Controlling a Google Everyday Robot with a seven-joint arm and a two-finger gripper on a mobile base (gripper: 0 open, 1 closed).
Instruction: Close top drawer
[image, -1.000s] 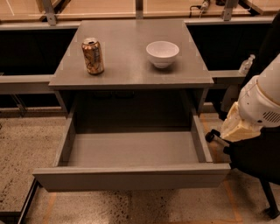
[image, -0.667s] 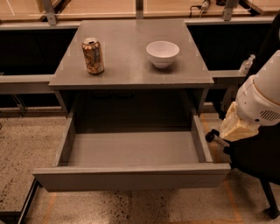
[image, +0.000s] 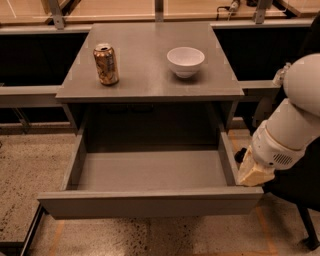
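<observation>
The end effector (image: 255, 174), its grip impossible to tell, sits just beside a front corner of the top drawer (image: 150, 202), pulled fully open below the worktop (image: 150, 75), seemingly positioned to push it shut.

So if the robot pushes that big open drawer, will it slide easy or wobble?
The drawer probably slides in lightly, since nothing shows inside it. Its flat front looks stiff, so it shouldn't bend. The gripper sits beside one front corner; pushing there, off-centre, might skew it a little.
</observation>
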